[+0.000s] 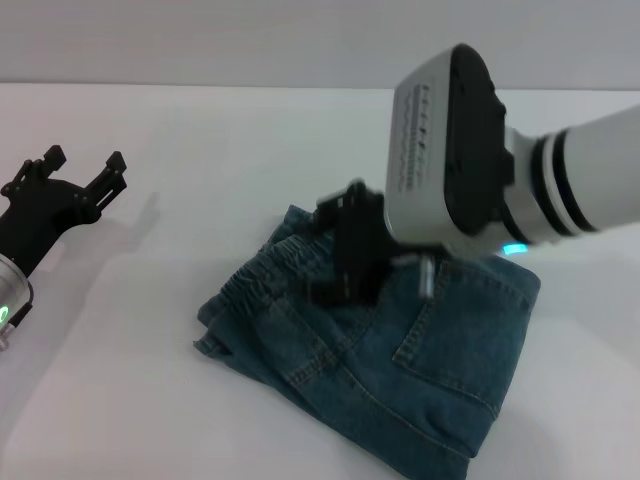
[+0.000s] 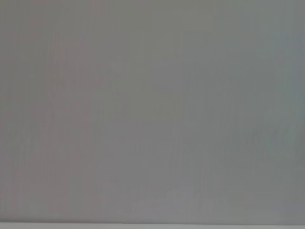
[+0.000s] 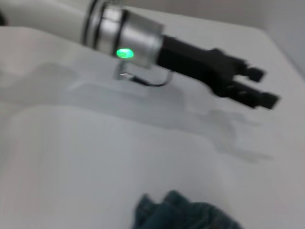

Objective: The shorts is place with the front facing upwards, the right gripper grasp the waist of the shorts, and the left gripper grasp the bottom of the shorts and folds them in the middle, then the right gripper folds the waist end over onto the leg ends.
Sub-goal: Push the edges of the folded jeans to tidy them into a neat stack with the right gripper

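Note:
The denim shorts (image 1: 400,370) lie folded in a compact bundle at the table's middle, with a stitched pocket facing up. The ruffled waist (image 1: 245,285) forms the bundle's left edge. My right gripper (image 1: 340,280) hangs over the bundle's upper left part, just by the waist band; its black claw is blurred. The leg ends cannot be made out. My left gripper (image 1: 85,160) is parked far left, open and holding nothing. In the right wrist view the left gripper (image 3: 267,87) shows beyond a bit of the shorts (image 3: 181,212). The left wrist view shows only a plain grey surface.
A bare white table (image 1: 150,400) surrounds the shorts, and its far edge meets a grey wall. The right arm's large white wrist housing (image 1: 445,150) covers the far side of the bundle.

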Controlling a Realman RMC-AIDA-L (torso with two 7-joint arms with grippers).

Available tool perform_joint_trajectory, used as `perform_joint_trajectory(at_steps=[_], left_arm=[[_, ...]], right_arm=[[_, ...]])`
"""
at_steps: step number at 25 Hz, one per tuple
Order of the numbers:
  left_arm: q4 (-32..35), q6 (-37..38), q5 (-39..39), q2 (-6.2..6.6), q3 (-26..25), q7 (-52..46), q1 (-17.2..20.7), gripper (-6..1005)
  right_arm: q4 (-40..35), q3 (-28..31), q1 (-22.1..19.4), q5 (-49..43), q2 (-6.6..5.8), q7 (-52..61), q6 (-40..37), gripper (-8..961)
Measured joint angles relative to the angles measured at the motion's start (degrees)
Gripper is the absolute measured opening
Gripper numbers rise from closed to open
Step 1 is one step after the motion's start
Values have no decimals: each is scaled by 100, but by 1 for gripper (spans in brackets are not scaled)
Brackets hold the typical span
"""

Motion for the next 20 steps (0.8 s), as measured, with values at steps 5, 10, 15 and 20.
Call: perform_joint_trajectory(at_steps=[5,10,15,20], left_arm=[[25,0,2,0,-9,0,2,843],[39,4,0,-7,-18,0,-42,843],[45,7,-4,-9,-90,0,-73,843],[46,8,-7,-19,-116,0,-117,843]], right_arm=[[-166,47,-29,194,-6,365,-790,540],[-147,120,92,252,-36,998,-1486,541],[228,356,399,356,-43,1645,-2210,540],[868,711,619,726,-46,1765,-2841,541]])
